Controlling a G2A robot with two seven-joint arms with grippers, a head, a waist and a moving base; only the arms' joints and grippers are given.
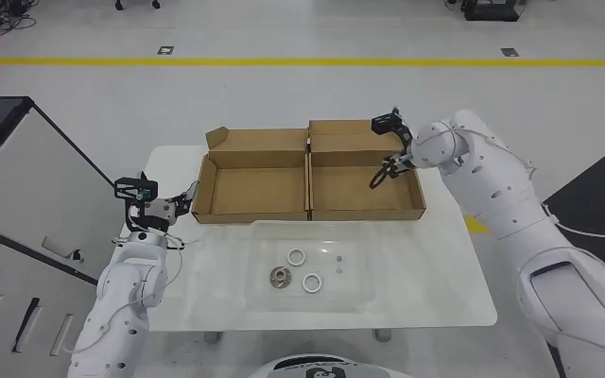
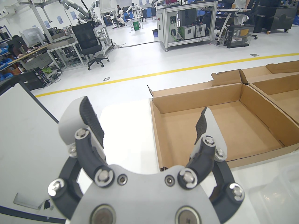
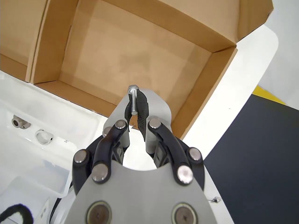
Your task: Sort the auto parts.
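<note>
My right gripper point(image 3: 136, 99) is shut on a silver bolt point(image 3: 133, 101), hex head outward, held above the right cardboard box point(image 1: 416, 194). From above, that gripper point(image 1: 380, 177) hangs over the box's inside. My left gripper point(image 2: 149, 122) stands open with nothing between its fingers, beside the left cardboard box point(image 2: 233, 159); from above it point(image 1: 185, 197) sits just off that box's left wall. In the clear tray point(image 1: 354, 300) lie a metal flanged part point(image 1: 279, 277), two white rings point(image 1: 297, 256) point(image 1: 312, 282) and a couple of small fasteners point(image 1: 337, 255).
Both boxes point(image 1: 251, 197) sit side by side at the table's back, flaps open, floors bare. The tray lies in front of them. A grey panel point(image 1: 47, 180) stands to the left of the table. A dark mat point(image 3: 257, 164) lies on the floor at the right.
</note>
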